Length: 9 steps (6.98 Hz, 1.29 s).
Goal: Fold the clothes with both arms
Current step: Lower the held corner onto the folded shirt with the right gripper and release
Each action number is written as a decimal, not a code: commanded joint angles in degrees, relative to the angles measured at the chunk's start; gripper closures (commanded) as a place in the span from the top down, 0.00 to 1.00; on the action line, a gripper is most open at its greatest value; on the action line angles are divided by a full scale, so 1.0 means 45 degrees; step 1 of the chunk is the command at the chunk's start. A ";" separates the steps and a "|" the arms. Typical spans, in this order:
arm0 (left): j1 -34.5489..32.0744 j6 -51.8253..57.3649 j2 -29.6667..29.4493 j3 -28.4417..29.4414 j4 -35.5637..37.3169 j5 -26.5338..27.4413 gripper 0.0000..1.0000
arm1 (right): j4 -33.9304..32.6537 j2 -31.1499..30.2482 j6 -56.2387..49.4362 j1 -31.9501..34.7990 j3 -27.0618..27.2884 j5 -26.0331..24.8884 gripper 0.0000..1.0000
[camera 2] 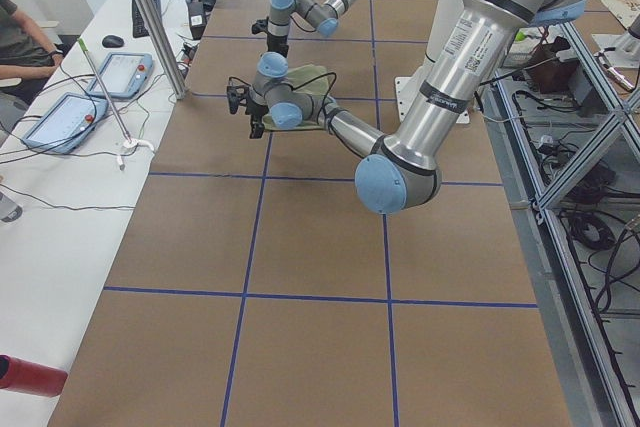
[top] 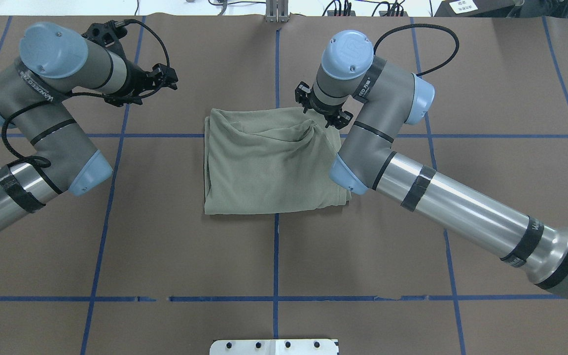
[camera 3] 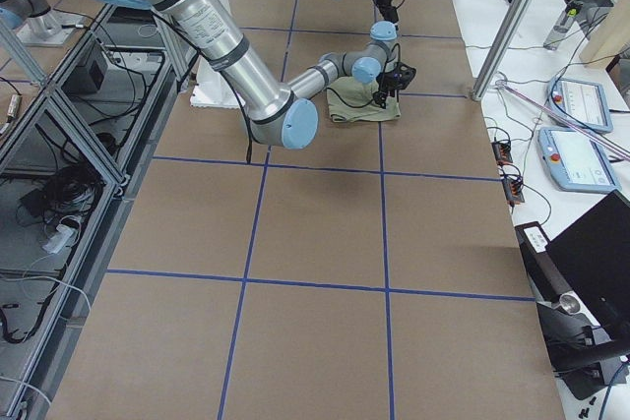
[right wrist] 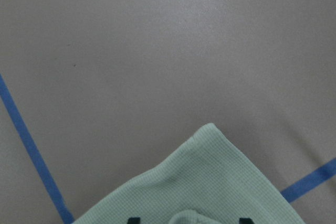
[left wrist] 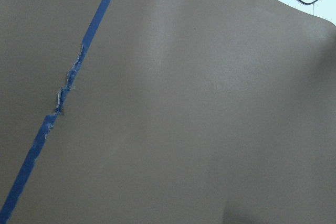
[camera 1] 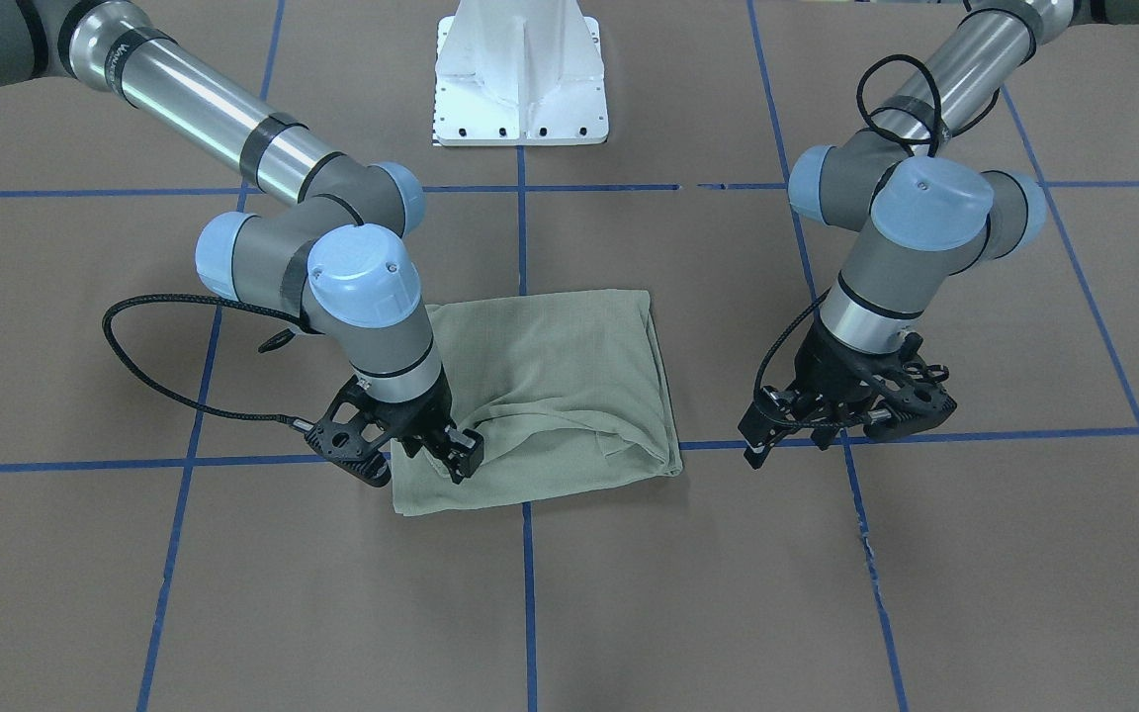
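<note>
The pale sage-green shirt (camera 1: 550, 386) lies folded into a rough rectangle at the middle of the brown table, also in the overhead view (top: 269, 167). My right gripper (camera 1: 456, 453) is down on its far right corner (top: 321, 116), part open over a bump of cloth; creases run toward it. In the right wrist view the shirt corner (right wrist: 210, 182) fills the bottom, with the fingertips (right wrist: 134, 219) either side of the bump. My left gripper (camera 1: 757, 440) hangs open and empty over bare table, well to the shirt's left (top: 165, 79). Collar and label are hidden.
The white pedestal base (camera 1: 520, 79) stands at the robot's side of the table. Blue tape lines (top: 276, 227) cross the brown surface. Tablets and cables (camera 2: 60, 117) lie on the white bench beyond the table's far edge.
</note>
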 commanded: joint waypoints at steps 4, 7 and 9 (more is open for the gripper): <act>0.0000 -0.0011 0.0002 -0.0007 -0.0034 0.0020 1.00 | -0.0004 0.0523 -0.0084 -0.0407 -0.0690 0.0045 0.63; 0.0000 -0.0012 0.0001 -0.0027 -0.0073 0.0000 1.00 | -0.0004 0.0407 -0.0337 -0.0370 -0.0691 0.0084 0.00; 0.0000 -0.0051 0.0021 -0.0125 -0.0170 0.0000 1.00 | -0.0121 0.0406 -0.0221 -0.0233 -0.0652 0.0065 0.00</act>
